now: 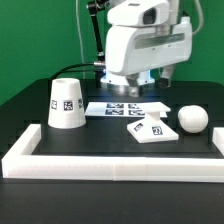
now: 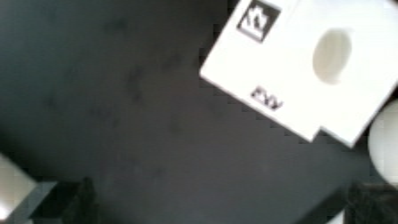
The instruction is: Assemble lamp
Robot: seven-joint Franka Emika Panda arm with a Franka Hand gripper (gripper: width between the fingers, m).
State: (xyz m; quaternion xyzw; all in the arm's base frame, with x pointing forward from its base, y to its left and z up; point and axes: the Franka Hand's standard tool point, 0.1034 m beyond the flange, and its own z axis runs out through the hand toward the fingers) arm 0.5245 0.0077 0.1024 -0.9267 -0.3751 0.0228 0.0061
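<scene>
Black table (image 1: 100, 142), shade (image 1: 67, 104), base (image 1: 150, 129), bulb (image 1: 193, 119), marker board (image 1: 125, 108)

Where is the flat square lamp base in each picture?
Exterior view: the base lies between the shade on the exterior view's left and the bulb on the exterior view's right, nearer the bulb.
Wrist view: the base is the big white square with a round hole, seen close up.
Shared landmark: the black-and-white tag on the base.

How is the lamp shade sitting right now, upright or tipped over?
Upright: the shade stands on its wide end on the table, with its narrow end pointing up.
</scene>
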